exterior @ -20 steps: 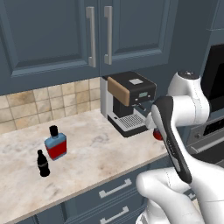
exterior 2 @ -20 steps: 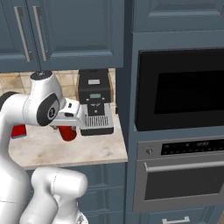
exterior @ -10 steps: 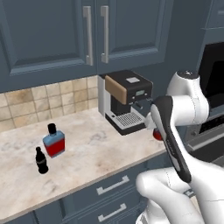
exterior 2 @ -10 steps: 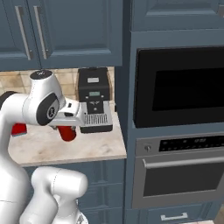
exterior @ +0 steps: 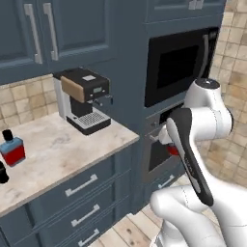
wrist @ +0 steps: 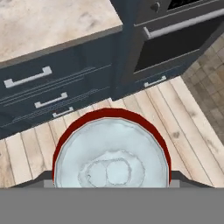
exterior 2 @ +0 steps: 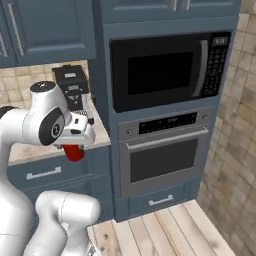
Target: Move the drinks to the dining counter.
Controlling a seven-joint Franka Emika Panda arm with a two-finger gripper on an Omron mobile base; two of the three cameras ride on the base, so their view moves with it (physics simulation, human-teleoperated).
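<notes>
My gripper (exterior 2: 76, 146) is shut on the short red can (exterior 2: 75, 153), which hangs under the hand, off the counter's right end in front of the cabinet fronts. The hand view looks down on the can's silver top (wrist: 111, 162) over the wooden floor. From the left base camera, a sliver of the red can (exterior: 172, 150) peeks out behind my forearm. The flat blue bottle with red label (exterior: 11, 148) and the small black bottle (exterior: 2, 171) stand at the far left of the marble counter (exterior: 58, 144). The dining counter is out of view.
A black coffee machine (exterior: 83, 99) stands at the back of the marble counter. Right of it rises a dark blue wall unit with a microwave (exterior 2: 165, 70) and an oven (exterior 2: 162, 152). Drawers (wrist: 43, 94) sit below the counter. Wooden floor (wrist: 188, 118) spreads beneath.
The whole picture has shifted: the base has turned right, so the counter and bottles slid left and the microwave and oven came into view. The red can stays in my gripper.
</notes>
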